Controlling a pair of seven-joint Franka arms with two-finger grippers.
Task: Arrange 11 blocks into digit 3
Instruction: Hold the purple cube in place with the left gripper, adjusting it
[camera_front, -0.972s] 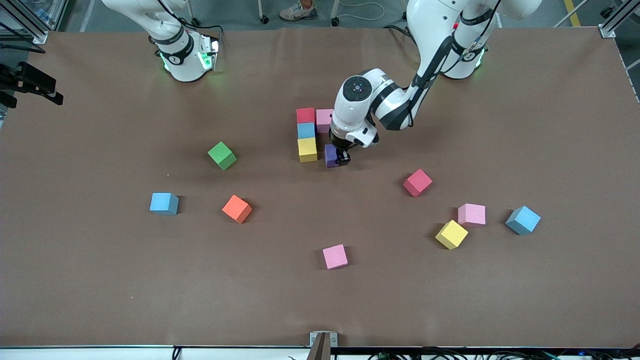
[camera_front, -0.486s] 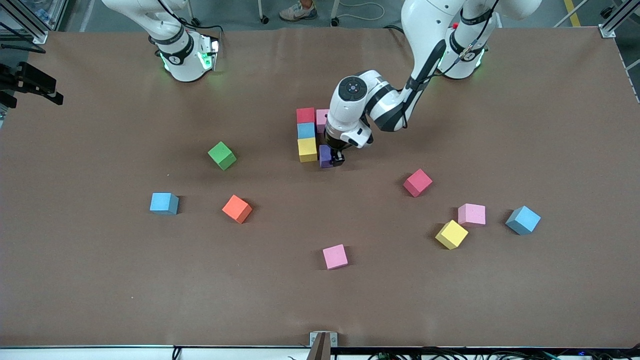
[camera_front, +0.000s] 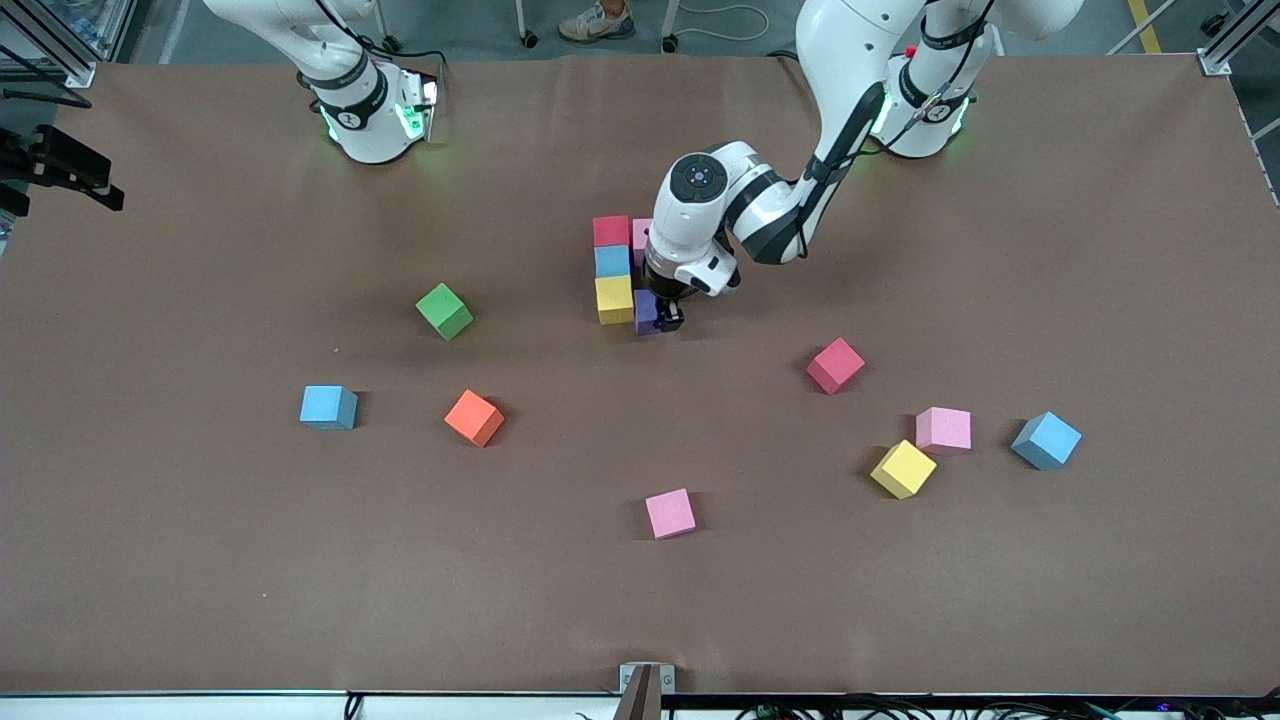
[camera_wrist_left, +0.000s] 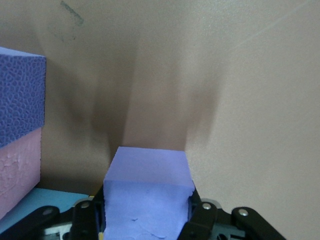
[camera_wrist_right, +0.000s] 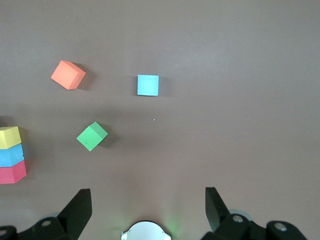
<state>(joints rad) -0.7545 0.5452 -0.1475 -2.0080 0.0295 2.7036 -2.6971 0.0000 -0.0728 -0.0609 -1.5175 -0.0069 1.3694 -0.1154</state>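
Observation:
A column of blocks stands mid-table: red (camera_front: 612, 230), blue (camera_front: 612, 261) and yellow (camera_front: 614, 298), with a pink block (camera_front: 638, 232) beside the red one. My left gripper (camera_front: 662, 316) is shut on a purple block (camera_front: 646, 311), held low against the yellow block on its side toward the left arm's end. In the left wrist view the held purple block (camera_wrist_left: 148, 192) fills the jaws, and another purple block (camera_wrist_left: 20, 100) sits beside the pink one (camera_wrist_left: 17, 170). My right gripper (camera_wrist_right: 148, 202) waits open and high, near its own base, holding nothing.
Loose blocks lie nearer the front camera: green (camera_front: 444, 311), blue (camera_front: 328, 407) and orange (camera_front: 474, 418) toward the right arm's end, pink (camera_front: 670, 513) in the middle, and red (camera_front: 835, 365), pink (camera_front: 943, 430), yellow (camera_front: 903, 468) and blue (camera_front: 1046, 440) toward the left arm's end.
My left gripper has slid the purple block toward the right arm's end, closing the gap to the yellow block. The right arm has not moved.

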